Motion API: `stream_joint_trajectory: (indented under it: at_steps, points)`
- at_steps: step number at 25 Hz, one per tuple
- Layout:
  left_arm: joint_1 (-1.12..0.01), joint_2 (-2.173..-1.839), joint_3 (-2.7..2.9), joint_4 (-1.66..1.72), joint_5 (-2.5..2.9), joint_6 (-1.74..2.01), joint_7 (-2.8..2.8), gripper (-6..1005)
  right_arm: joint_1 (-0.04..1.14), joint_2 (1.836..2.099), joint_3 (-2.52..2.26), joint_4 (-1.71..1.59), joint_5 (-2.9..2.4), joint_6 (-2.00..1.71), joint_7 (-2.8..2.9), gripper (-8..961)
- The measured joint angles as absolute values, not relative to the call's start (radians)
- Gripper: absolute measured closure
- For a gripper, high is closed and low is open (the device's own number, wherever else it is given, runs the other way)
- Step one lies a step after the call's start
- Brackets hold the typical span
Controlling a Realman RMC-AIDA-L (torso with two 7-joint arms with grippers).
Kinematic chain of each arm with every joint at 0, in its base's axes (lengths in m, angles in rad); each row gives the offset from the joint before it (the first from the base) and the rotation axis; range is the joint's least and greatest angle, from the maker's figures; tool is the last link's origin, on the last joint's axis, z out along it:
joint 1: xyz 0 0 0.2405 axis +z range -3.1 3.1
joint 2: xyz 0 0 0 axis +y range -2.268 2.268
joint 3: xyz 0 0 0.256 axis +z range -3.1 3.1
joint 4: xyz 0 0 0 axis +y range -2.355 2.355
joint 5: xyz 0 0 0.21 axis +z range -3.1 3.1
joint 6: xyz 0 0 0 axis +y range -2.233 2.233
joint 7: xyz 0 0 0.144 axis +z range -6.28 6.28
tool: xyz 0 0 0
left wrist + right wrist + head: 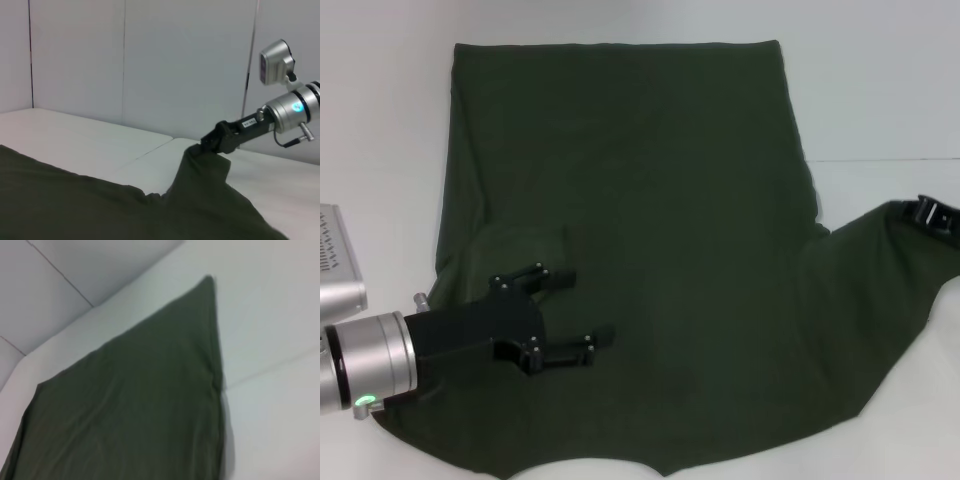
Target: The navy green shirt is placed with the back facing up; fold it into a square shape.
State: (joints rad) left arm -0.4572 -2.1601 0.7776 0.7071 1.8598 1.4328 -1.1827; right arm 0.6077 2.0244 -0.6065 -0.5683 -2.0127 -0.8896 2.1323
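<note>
The navy green shirt point(650, 230) lies flat on the white surface point(880, 90), soft and limp, so it is best held at edges; the right gripper point(206, 145) pinches its lifted sleeve, the left gripper point(582, 310) hovers open above it.

Silver wrist cylinder point(370, 365), green light, black left pincer point(582, 310).

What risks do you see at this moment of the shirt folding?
1. The right gripper holds the navy green shirt by only a small pinch of lifted sleeve cloth, which might slip out.
2. The left gripper is open over the folded left side; lowering it may catch the bump there and undo the fold.
</note>
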Motion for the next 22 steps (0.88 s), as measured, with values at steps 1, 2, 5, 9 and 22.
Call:
stream_joint_trajectory:
  at_steps: [1, 2, 5, 9, 22]
  points:
    - [-0.457, -2.161, 0.778, 0.707, 1.859, 1.433, -1.183, 78, 0.613, 2.026, -0.606, -0.568, -2.006, -0.878, 2.115, 926]
    - [-0.457, -2.161, 0.778, 0.707, 1.858, 1.433, -1.183, 77, 0.618, 2.029, -0.607, -0.568, -1.999, -0.866, 2.095, 925]
    - [-0.455, -2.161, 0.778, 0.707, 1.854, 1.433, -1.184, 77, 0.628, 2.032, -0.614, -0.567, -1.989, -0.847, 2.060, 922]
    - [-0.451, -2.161, 0.777, 0.707, 1.853, 1.433, -1.187, 77, 0.638, 2.034, -0.616, -0.565, -1.988, -0.837, 2.036, 917]
    - [-0.449, -2.161, 0.776, 0.710, 1.853, 1.433, -1.209, 77, 0.613, 2.016, -0.615, -0.564, -1.996, -0.959, 2.059, 903]
